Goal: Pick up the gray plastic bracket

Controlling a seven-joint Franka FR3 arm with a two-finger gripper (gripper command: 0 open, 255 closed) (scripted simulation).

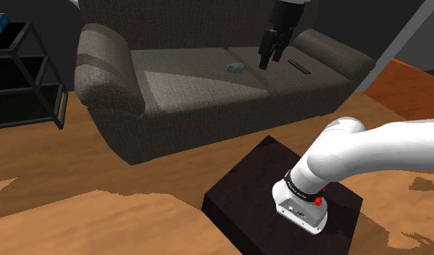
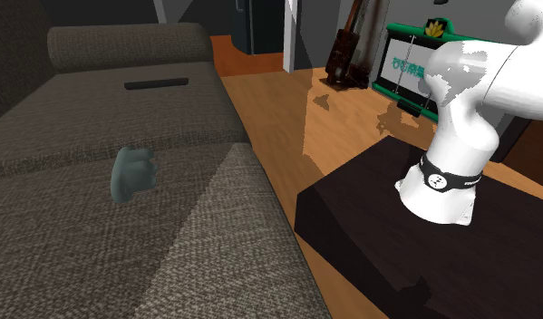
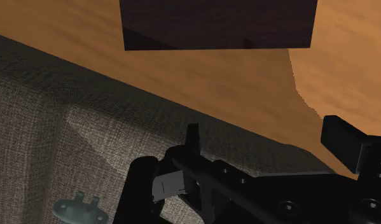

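Hanging in the air over the big grey-brown cloth sofa (image 1: pixel 179 90), the all-black two-finger gripper (image 1: pixel 272 58) is holding its fingers apart, with nothing between them. The small grey-green bracket with bumpy edges (image 1: pixel 236 68) is lying flat on the seat cushion, below the gripper and off to one side of it, not touching it and not sitting between the fingers. A thin flat black bar (image 1: pixel 300 66) is resting on the same seat on the gripper's other side, well apart from the bracket.
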